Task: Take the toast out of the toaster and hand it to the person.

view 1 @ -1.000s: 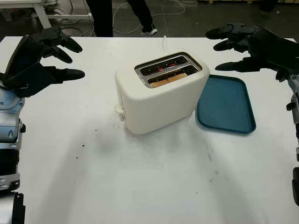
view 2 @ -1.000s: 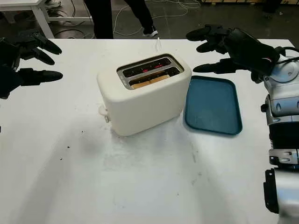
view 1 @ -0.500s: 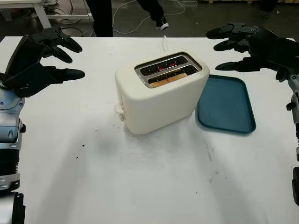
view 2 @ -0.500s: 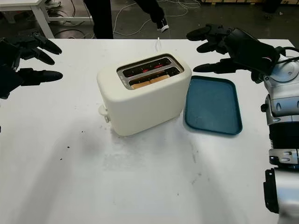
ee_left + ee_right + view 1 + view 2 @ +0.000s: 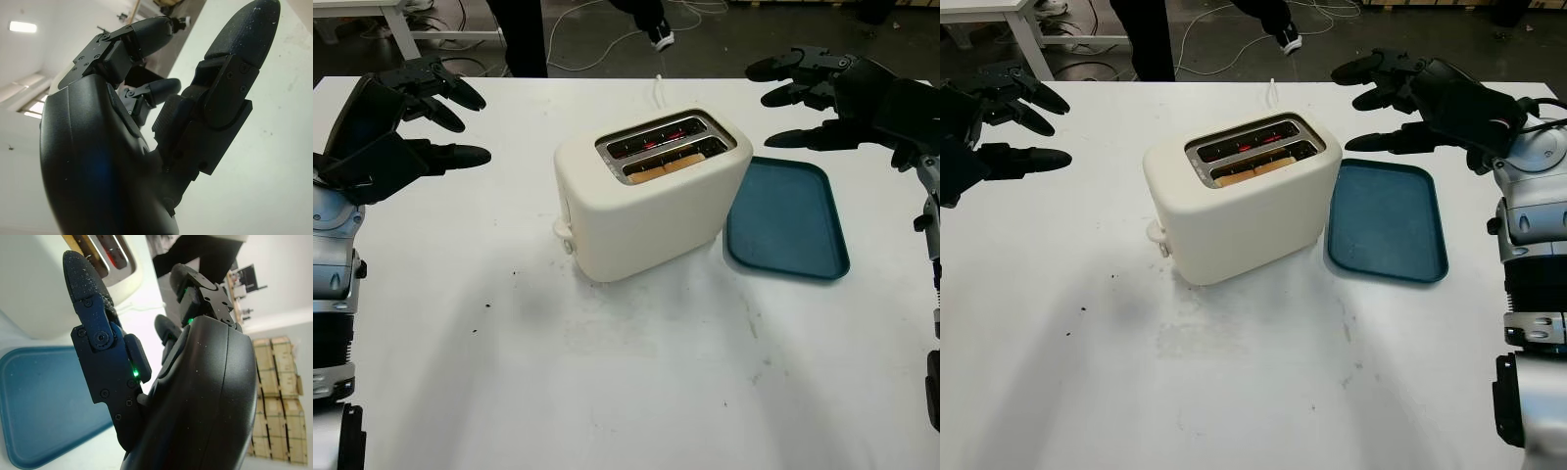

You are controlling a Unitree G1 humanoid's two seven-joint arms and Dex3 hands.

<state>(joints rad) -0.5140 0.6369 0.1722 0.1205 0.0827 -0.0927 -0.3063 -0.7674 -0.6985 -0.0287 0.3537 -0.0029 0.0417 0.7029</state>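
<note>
Nothing is being done yet: the brown toast slice [image 5: 666, 167] is sitting in the cream plastic toaster [image 5: 651, 191], both black hands [image 5: 396, 127] [image 5: 847, 103] are hovering open-fingered, well apart from it.

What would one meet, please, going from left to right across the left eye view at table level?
Left hand → toaster holding toast → blue tray → right hand.

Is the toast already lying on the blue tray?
No, the brown toast sits in the cream toaster's front slot; the blue plastic tray holds nothing.
</note>
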